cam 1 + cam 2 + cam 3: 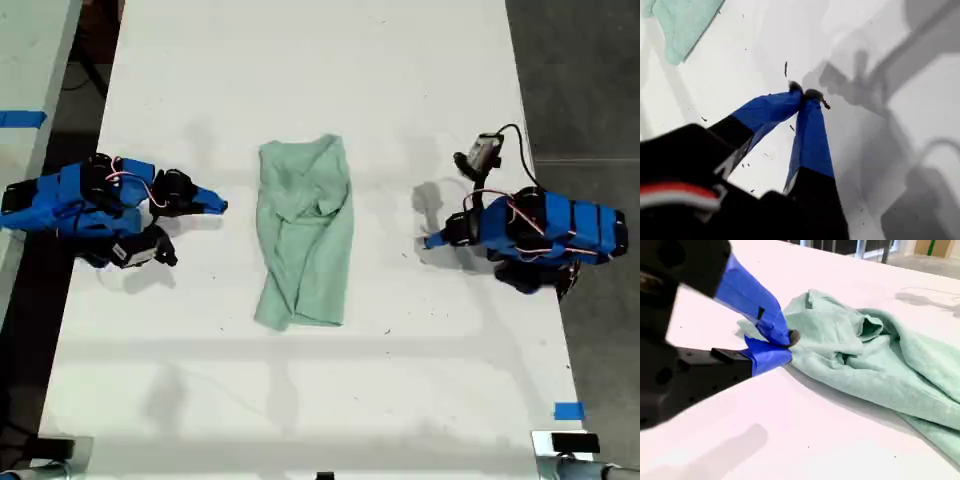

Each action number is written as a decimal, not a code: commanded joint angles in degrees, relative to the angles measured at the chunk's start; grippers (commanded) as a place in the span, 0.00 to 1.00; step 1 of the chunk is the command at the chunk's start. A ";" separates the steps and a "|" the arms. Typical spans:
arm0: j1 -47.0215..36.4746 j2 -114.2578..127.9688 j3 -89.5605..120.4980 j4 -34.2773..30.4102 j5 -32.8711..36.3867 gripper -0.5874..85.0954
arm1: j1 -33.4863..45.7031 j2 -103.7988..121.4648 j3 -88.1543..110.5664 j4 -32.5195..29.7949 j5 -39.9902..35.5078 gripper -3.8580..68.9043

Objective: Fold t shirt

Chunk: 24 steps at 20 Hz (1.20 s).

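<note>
The t shirt (305, 230) is pale mint green and lies crumpled in a long bundle at the middle of the white table (320, 60). My first gripper (430, 240) sits at the exterior view's right, shut and empty, a short gap from the shirt. In its wrist view the blue fingertips (807, 93) meet over bare table and one corner of the t shirt (680, 25) shows far off. My second gripper (220, 206) rests at the exterior view's left, shut, its tip just short of the cloth. Its wrist view shows the closed tips (789, 342) in front of the t shirt (880, 360).
A blue tape mark (568, 410) sits near the table's front corner at the exterior view's right. A second table with blue tape (20, 118) stands beyond a dark gap at the exterior view's left. Dark floor (590, 80) borders the exterior view's right.
</note>
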 commanded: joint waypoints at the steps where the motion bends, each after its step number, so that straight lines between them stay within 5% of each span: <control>1: -0.26 0.44 1.32 0.18 -0.88 0.01 | -2.20 0.26 2.29 -1.14 1.23 0.07; 14: 3.69 0.44 1.41 0.09 -3.34 0.01 | -1.93 -0.88 2.37 -1.05 6.15 0.06; 17: 7.65 0.44 0.79 -5.36 -4.83 0.01 | -1.76 -1.32 0.44 0.35 7.47 0.06; 21: 12.92 -27.86 -18.11 -9.14 -9.32 0.01 | -5.71 -35.42 -25.84 1.14 15.12 0.06; 24: 18.02 -64.42 -51.24 -0.53 -10.90 0.01 | -10.11 -69.70 -57.92 4.57 20.30 0.06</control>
